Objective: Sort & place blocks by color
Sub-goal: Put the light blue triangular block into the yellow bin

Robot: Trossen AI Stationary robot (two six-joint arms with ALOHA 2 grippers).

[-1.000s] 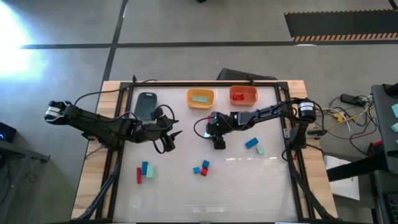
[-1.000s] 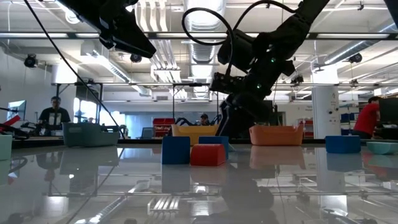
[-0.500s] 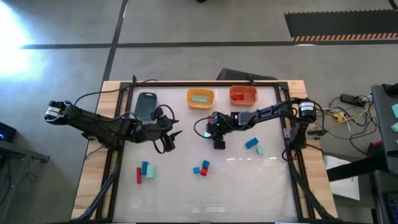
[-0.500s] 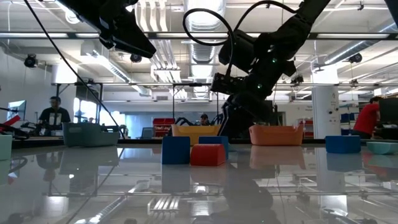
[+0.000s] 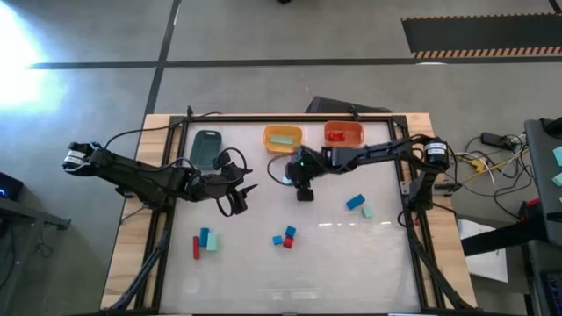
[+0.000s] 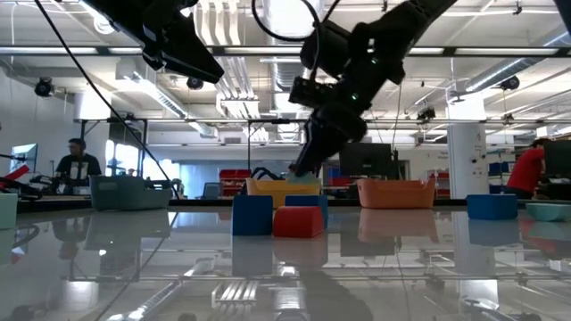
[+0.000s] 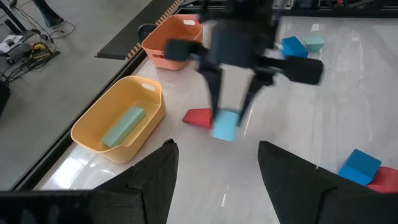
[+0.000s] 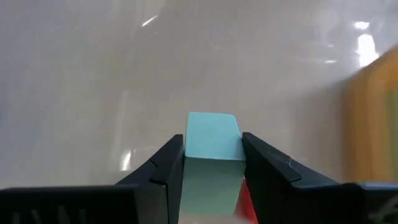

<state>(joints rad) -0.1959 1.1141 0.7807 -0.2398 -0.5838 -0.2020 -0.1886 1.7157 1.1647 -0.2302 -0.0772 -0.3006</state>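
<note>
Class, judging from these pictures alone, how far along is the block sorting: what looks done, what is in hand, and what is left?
Done: a teal bar lies in the yellow bin and a red block in the orange bin. In hand: the right pincer grips a teal block near the yellow bin. Left: three groups of loose blocks on the table, and the grey bin looks empty. The left pincer waits open.

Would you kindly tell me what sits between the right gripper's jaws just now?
A pale teal block sits clamped between the right gripper's jaws, clearest in the right wrist view.
</note>
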